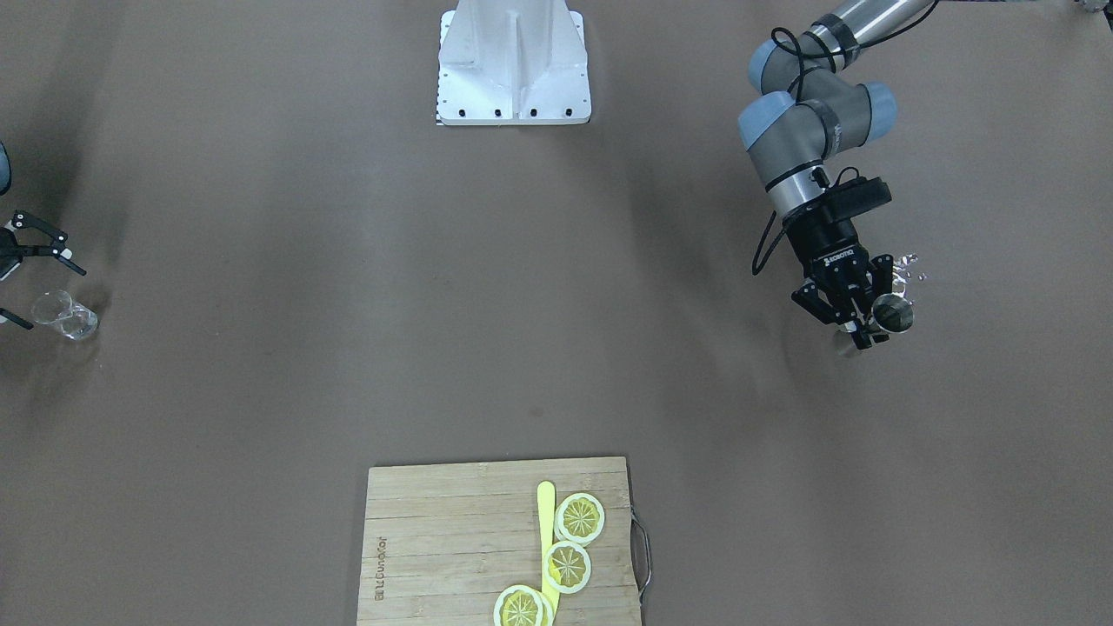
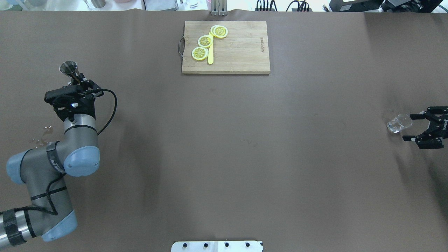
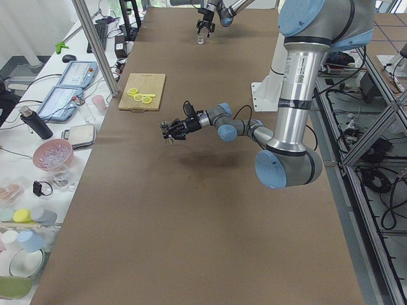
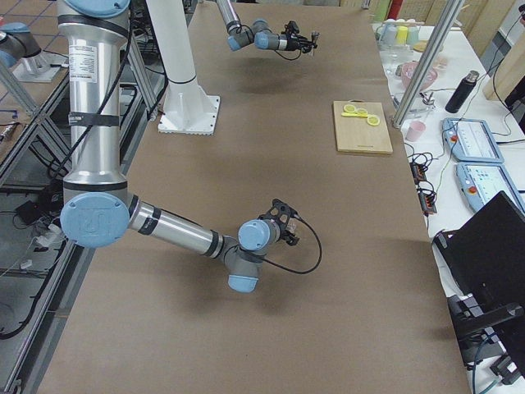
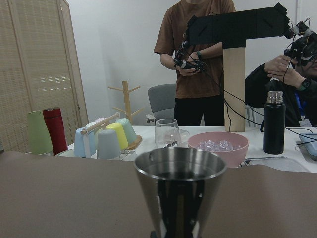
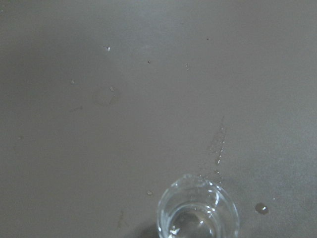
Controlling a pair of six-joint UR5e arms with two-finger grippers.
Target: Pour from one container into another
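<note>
Steel jigger (image 2: 68,67) clamped in my left gripper (image 2: 77,79); clear glass beaker (image 2: 399,123) far across the table (image 2: 224,157).
Jigger was upright, apparently raised off the table, pinched at its narrow waist: shiny, rigid, light, likely slippery, so the waist looked the soundest hold. Beaker stood at the tips of my spread, empty right gripper (image 2: 409,127), ungripped; thin, transparent, probably fragile and easily tipped, best taken round its wall. Droplets (image 6: 261,208) lay beside it.
</note>
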